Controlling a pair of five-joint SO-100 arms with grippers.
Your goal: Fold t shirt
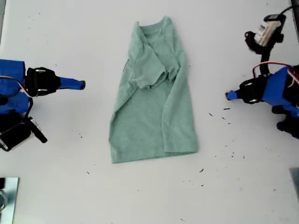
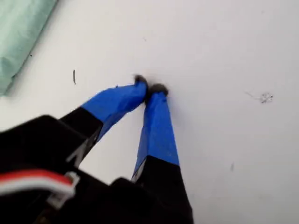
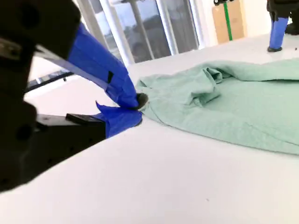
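The pale green t shirt point(image 1: 154, 112) lies flat in the middle of the white table point(image 1: 56, 186), neck at the far end, with both sides and a sleeve folded in over its centre. My first gripper point(image 2: 149, 87) is the one at the exterior view's right point(image 1: 229, 95); it points down at bare table beside the shirt's edge point(image 2: 18, 42), shut on nothing. My second gripper point(image 3: 137, 109), at the exterior view's left point(image 1: 81, 84), hovers low and level, shut and empty, a little short of the shirt point(image 3: 233, 102). The first gripper point(image 3: 275, 32) shows beyond the cloth.
Small dark specks point(image 1: 226, 108) dot the table at the exterior view's right and front. A metal piece point(image 1: 7, 198) sits at that view's lower left corner. Windows point(image 3: 154, 28) and a brown box point(image 3: 229, 18) stand beyond the table.
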